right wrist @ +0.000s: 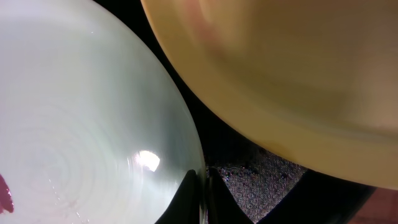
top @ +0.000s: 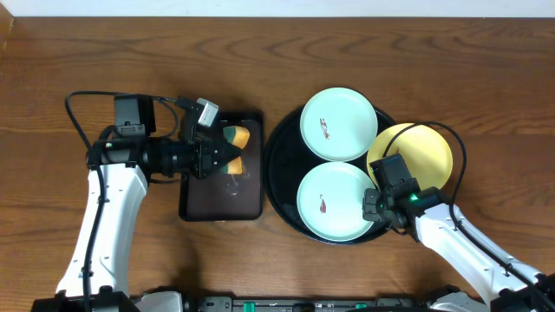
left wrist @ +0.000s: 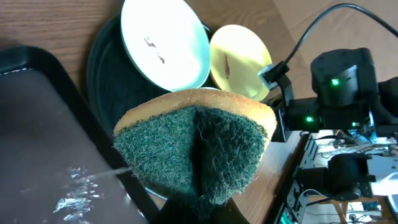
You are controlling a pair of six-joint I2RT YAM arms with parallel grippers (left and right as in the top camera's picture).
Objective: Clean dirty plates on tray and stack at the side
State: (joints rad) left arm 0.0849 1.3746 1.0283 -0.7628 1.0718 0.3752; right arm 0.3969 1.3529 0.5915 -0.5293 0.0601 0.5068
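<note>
- The right claw (right wrist: pixel 200 186) is pinching shut on the rim of the lower mint plate (top: pixel 334 201), gripping at roughly the plate's 4 o'clock edge.
- The left claw (left wrist: pixel 194 208) is squeezing shut on a sponge (left wrist: pixel 196 146), whose green scouring face is folding toward the wrist camera.
- Seen from overhead, the held plate is lying at about 3 o'clock from the sponge, so the left arm would likely need to travel rightward across the rim of the round tray (top: pixel 279 169).
- A brown-red smear (top: pixel 321 205) is sitting near that plate's centre, on the side facing the sponge.
- The upper mint plate (top: pixel 338 124) is lying at 12 o'clock in the round tray, and the yellow plate (top: pixel 425 152) at 3 o'clock, overlapping the tray's rim.
- The sponge is hanging over a rectangular tray (top: pixel 204 204) on the wooden surface (top: pixel 87 52).
- The right arm is covering part of the yellow plate, so whether that plate is lying flat is hard to tell.
</note>
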